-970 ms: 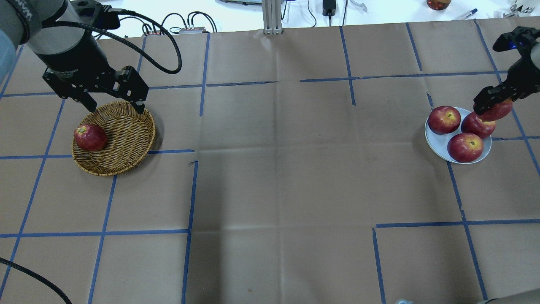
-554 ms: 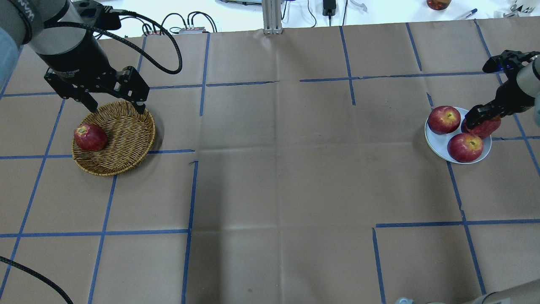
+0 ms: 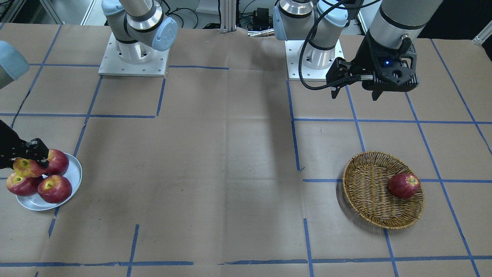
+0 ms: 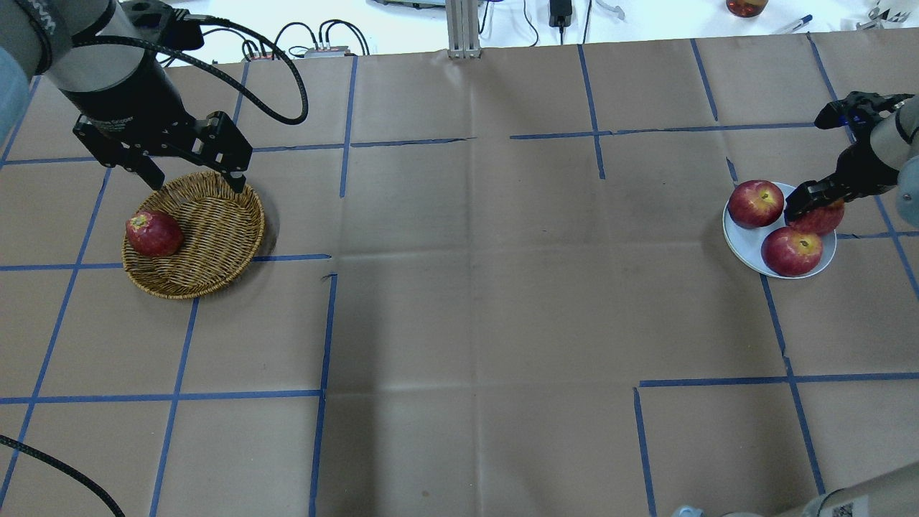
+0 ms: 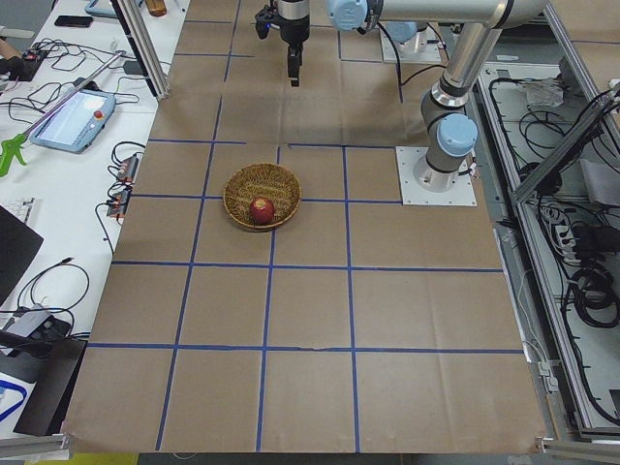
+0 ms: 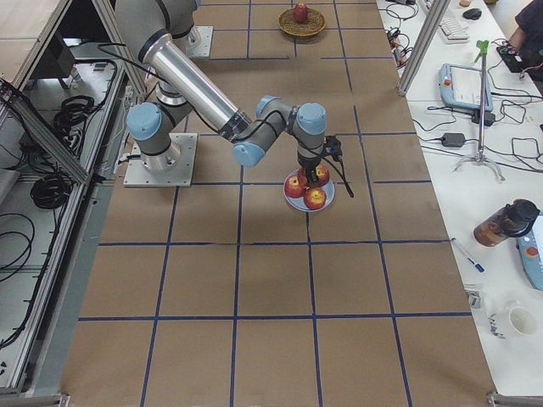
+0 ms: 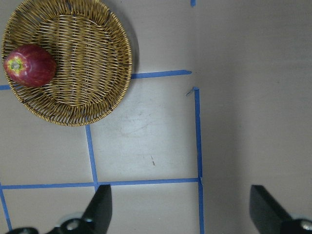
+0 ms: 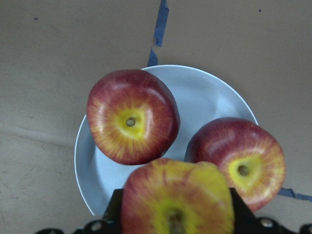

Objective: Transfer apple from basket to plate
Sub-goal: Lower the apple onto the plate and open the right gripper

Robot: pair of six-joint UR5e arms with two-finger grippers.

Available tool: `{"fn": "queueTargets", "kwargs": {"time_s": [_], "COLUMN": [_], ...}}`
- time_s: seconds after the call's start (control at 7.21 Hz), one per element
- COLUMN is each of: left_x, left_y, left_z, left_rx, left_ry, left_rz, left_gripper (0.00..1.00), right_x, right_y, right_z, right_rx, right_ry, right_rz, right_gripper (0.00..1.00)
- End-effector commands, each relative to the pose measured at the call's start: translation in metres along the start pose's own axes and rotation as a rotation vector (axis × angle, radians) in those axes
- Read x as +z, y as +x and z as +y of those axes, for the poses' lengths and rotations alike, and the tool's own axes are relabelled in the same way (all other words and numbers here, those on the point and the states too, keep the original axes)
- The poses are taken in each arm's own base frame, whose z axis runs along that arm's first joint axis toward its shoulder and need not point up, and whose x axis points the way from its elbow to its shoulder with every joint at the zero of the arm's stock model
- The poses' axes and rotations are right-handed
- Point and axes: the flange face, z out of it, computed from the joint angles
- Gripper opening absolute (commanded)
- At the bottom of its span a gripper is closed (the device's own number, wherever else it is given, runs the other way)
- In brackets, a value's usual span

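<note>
Right wrist-mounted: apple clamped in right gripper over crowded plate; roll-off risked on release. Left gripper spread, empty.

Down it comes! The right gripper, clamped on the apple, has sunk from beyond the 2 o'clock rim of the plate, sliding toward 8 o'clock, in over the plate. From overhead it now covers the resting apple at the plate's 2 o'clock. More of the right arm fills that view's 5 o'clock corner.
</note>
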Motion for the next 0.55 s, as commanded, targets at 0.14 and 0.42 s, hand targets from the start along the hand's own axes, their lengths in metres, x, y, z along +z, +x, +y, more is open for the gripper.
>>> {"fn": "queueTargets", "kwargs": {"time_s": [0.14,0.42], "left_x": [0.001,0.005], "left_y": [0.0,0.0], "left_z": [0.0,0.001], "left_rx": [-0.001,0.005], "left_ry": [-0.003,-0.012], "left_rz": [0.001,0.003], "left_gripper": [0.99,0.99], "right_x": [-0.035,-0.085], "right_y": [0.002,-0.04], "right_z": [-0.022,-0.046], "right_rx": [-0.02,-0.048], "right_ry": [0.051,0.073], "right_rz": [0.046,0.056], "right_gripper": [1.0,1.0]}}
